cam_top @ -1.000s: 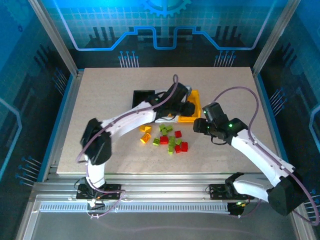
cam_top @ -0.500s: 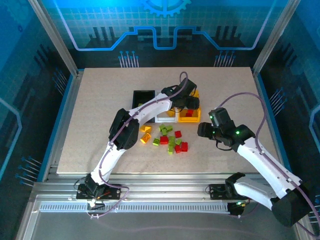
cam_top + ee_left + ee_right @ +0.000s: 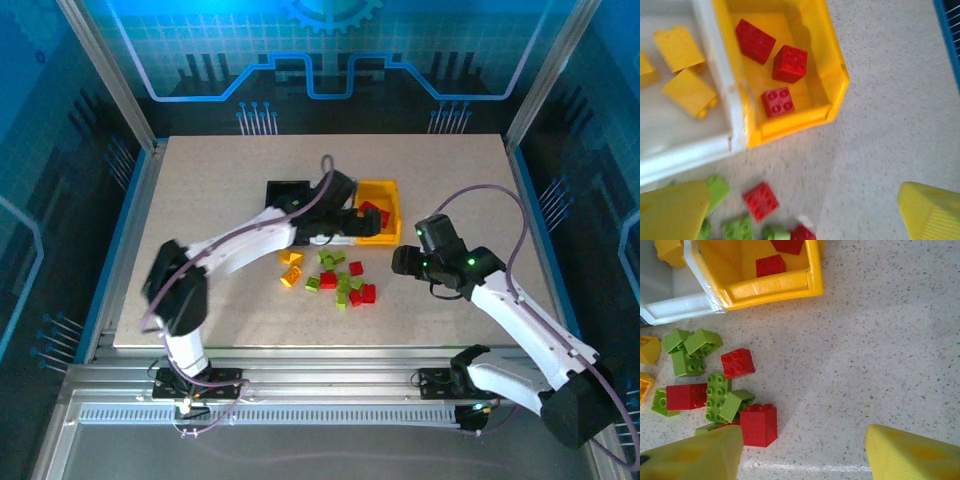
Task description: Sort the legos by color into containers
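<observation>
Left claw (image 3: pixel 804 200): spread wide, nothing in it. Up over the table (image 3: pixel 880 125), just by the near corner of the yellow bin (image 3: pixel 836 67).

Inside that bin, three red blocks (image 3: pixel 789 63), close together on the bottom. Wall to wall with it, the white bin (image 3: pixel 720 75), with yellow blocks (image 3: pixel 687 92) inside. Hard to count them, with one cut off at the edge.

From above, three bins in a row in the middle of the table: black bin (image 3: pixel 285 190) on the left, then white, then yellow on the right. Left arm (image 3: pixel 250 235) stretched across the white one and hiding most of it. Too dark in the black bin to see inside.

Right claw (image 3: pixel 805 440): open as well, jaws well apart, nothing held. Over bare table, to the right of the pile (image 3: pixel 342 278).

In the pile, red blocks and green blocks (image 3: pixel 717 395) all mixed up, some touching, some leaning on each other. Two more yellow blocks off on the left side of it. All of this loose on the table, on the near side of the white and yellow bins and close to them, none of it in a bin.
</observation>
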{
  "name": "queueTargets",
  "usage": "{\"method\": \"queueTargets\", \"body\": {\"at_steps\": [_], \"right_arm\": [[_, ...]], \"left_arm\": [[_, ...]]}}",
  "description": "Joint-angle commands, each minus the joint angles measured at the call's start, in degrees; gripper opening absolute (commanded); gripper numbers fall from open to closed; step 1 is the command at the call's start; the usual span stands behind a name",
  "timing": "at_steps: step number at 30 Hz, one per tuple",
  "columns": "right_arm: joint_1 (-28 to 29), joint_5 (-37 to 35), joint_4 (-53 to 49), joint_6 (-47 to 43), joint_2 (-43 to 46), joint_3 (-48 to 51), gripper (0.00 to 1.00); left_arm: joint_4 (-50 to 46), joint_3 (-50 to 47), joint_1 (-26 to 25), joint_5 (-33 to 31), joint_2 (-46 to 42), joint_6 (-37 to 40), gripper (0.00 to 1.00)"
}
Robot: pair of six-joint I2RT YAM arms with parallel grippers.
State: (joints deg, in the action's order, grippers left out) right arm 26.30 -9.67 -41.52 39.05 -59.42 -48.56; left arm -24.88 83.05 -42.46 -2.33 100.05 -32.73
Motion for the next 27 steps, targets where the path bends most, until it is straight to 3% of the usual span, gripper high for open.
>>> {"method": "queueTargets", "body": {"at_steps": [1, 8, 20, 27], "right_arm": [[-0.81, 1.39, 1.32, 0.67, -1.43, -0.75, 0.66], [-0.73, 2.29, 3.11, 0.68, -4.05, -0.72, 0.66], [-0.65, 2.1, 2.94, 0.56, -4.99, -1.54, 0.65], [-0.64, 1.51, 2.43, 0.26, -4.31, -1.33, 0.65]], "left_arm": [[-1.32, -10.58, -0.03, -3.25, -8.96, -0.14, 0.99], [-8.26, -26.14, 5.06, -1.92, -17.91, -0.32, 0.99], [-8.37, -28.43, 5.62, -7.28, -10.69, 2.75, 0.98], [-5.28, -28.03, 5.88, -10.8, -5.92, 3.58, 0.84]]}}
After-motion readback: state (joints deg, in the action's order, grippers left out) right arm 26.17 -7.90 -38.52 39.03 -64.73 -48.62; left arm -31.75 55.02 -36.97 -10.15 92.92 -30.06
